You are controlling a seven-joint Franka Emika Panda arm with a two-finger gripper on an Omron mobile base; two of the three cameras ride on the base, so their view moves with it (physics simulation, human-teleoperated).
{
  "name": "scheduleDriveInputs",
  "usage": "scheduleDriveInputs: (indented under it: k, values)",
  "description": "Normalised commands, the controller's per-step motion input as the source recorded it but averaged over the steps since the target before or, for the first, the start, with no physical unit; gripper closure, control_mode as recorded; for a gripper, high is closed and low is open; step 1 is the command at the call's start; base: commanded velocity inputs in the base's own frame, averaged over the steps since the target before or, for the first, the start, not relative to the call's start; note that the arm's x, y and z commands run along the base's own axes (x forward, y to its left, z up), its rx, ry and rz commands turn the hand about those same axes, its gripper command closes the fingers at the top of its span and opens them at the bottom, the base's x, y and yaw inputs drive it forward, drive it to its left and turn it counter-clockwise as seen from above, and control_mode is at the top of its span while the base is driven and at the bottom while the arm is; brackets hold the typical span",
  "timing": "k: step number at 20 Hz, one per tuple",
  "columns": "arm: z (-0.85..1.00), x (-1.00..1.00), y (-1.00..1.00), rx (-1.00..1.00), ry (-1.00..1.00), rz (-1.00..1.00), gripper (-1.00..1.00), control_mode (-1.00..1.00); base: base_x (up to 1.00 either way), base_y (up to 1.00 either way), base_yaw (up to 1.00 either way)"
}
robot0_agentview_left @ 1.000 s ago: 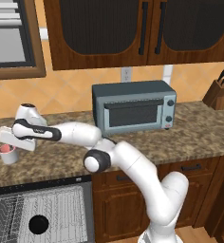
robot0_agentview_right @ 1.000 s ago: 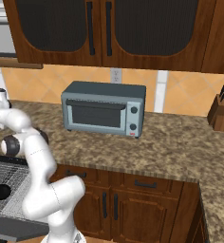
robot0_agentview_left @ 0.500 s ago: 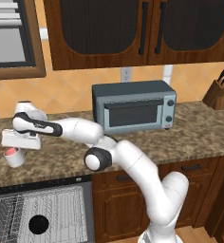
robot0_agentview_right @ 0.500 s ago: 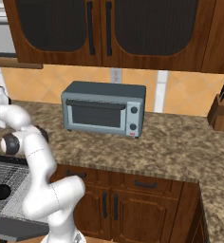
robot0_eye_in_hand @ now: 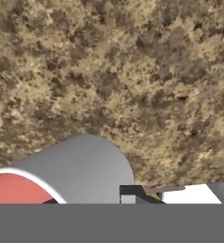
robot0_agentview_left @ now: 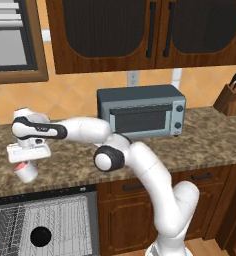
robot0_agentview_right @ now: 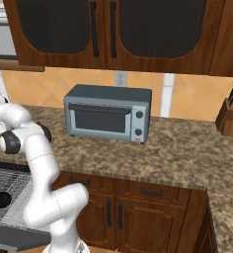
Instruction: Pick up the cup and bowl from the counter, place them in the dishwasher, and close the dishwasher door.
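My claw grips the cup by its rim, tilted above the bench at 9 o'clock; a thin rim pinch could slip swinging toward the dishwasher at 6.

1. Cup: light grey outside, pinkish-red inside.
2. Counter: brown-and-tan speckled granite.
3. Toaster oven on counter: grey-blue.
4. Bowl below counter: black.
5. Dishwasher racks: white wire.
6. Cabinets above counter: dark brown wood.
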Motion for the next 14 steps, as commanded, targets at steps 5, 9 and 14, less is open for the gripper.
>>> scheduleDriveInputs:
  k: [5, 9, 14]
  values:
    - [-0.49, -1.0, -1.0, 0.04, -0.25, 0.0, 1.0, -1.0, 0.0, 0.0, 0.0]
    - [-0.29, -1.0, -0.94, 0.08, -0.27, 0.0, 1.0, -1.0, 0.0, 0.0, 0.0]
    - [0.24, -1.0, -0.21, 0.15, -0.39, 0.06, 1.0, -1.0, 0.0, 0.0, 0.0]
